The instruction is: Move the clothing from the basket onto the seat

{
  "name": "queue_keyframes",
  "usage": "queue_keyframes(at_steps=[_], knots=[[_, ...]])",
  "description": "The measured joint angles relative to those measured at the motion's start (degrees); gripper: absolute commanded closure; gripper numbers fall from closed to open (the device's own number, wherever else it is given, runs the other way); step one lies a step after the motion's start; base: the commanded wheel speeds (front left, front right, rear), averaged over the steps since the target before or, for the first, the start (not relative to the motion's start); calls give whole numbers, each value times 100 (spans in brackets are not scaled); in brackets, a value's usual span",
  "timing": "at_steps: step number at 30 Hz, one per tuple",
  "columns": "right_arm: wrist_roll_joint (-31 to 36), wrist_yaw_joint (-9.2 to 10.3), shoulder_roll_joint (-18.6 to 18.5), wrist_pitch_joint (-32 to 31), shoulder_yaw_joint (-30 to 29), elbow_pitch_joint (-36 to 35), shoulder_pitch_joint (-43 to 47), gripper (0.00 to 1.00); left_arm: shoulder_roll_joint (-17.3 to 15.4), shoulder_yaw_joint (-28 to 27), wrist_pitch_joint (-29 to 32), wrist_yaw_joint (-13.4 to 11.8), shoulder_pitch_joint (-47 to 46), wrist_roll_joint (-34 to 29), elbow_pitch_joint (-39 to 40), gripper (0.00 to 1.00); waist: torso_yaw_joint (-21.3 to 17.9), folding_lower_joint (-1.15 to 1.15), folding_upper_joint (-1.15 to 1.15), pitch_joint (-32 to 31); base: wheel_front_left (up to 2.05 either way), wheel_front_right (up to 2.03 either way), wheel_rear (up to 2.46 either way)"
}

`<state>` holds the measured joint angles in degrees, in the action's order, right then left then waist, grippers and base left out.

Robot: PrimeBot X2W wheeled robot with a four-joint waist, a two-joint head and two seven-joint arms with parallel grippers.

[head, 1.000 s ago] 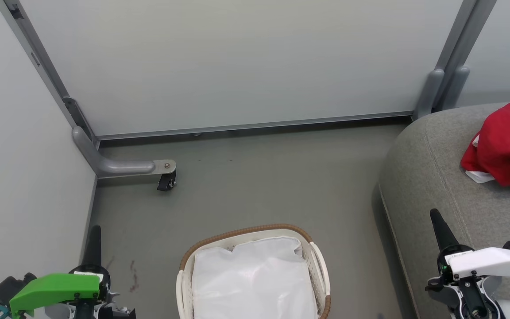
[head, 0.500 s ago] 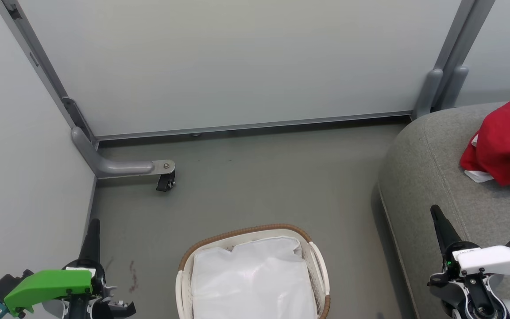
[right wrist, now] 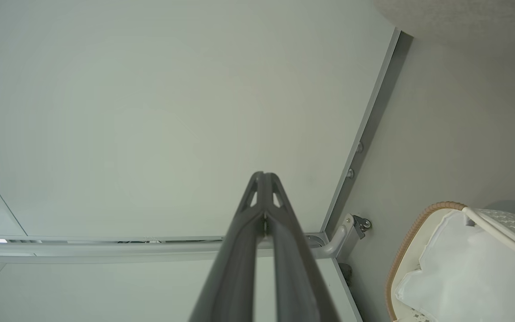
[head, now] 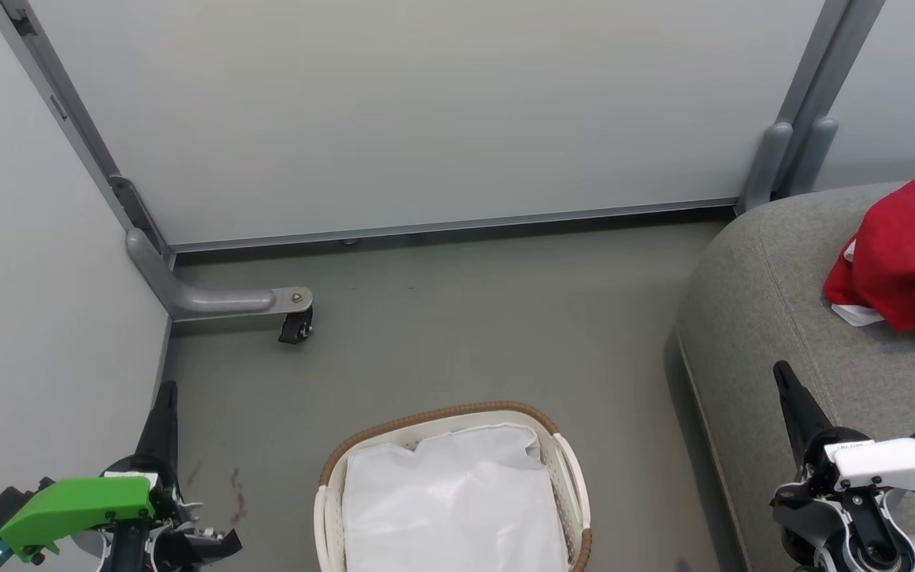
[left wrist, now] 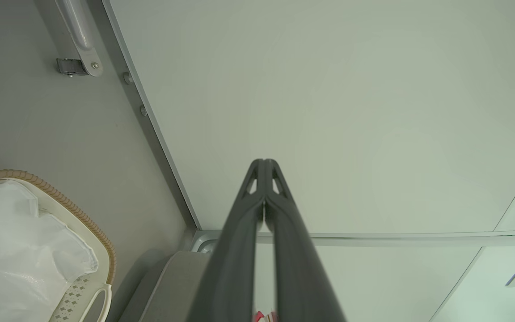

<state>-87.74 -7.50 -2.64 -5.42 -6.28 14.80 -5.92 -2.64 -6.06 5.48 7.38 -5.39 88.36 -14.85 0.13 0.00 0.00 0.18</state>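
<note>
The red clothing (head: 906,258) lies bunched on the grey seat (head: 767,318) at the right edge of the head view, a white trim showing under it. The white basket (head: 573,477) with its brown woven rim stands on the floor at bottom centre, holding just its white liner (head: 453,508). My left gripper (head: 165,393) is shut at the lower left beside the wall, well left of the basket. My right gripper (head: 781,371) is shut at the lower right over the seat's front edge. Both wrist views show the fingers pressed together with nothing between them (left wrist: 264,163) (right wrist: 264,175).
Grey partition walls (head: 426,111) enclose the floor at the back and left. A metal foot with a black caster (head: 296,326) juts from the left corner. Bare floor (head: 465,318) lies between basket and back wall. The basket (left wrist: 83,219) (right wrist: 407,241) and seat (left wrist: 172,290) show in the wrist views.
Both grippers have risen slightly in the head view, the left drifting left and the right staying near the seat's edge. The clothing, basket and seat have not moved.
</note>
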Motion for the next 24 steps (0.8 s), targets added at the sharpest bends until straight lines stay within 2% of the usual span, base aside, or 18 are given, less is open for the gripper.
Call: queue_keyframes(at_steps=[12, 24], knots=[[-458, 0, -4, -113, -21, -73, -3, 100, -1, -44, 104, 0, -41, 392, 80, 100, -13, 0, 0, 0, 0, 0, 0], [-458, 0, -5, -113, -22, -76, -4, 100, -2, -45, 107, 0, -56, 396, 83, 100, -14, 0, 0, 0, 0, 0, 0]])
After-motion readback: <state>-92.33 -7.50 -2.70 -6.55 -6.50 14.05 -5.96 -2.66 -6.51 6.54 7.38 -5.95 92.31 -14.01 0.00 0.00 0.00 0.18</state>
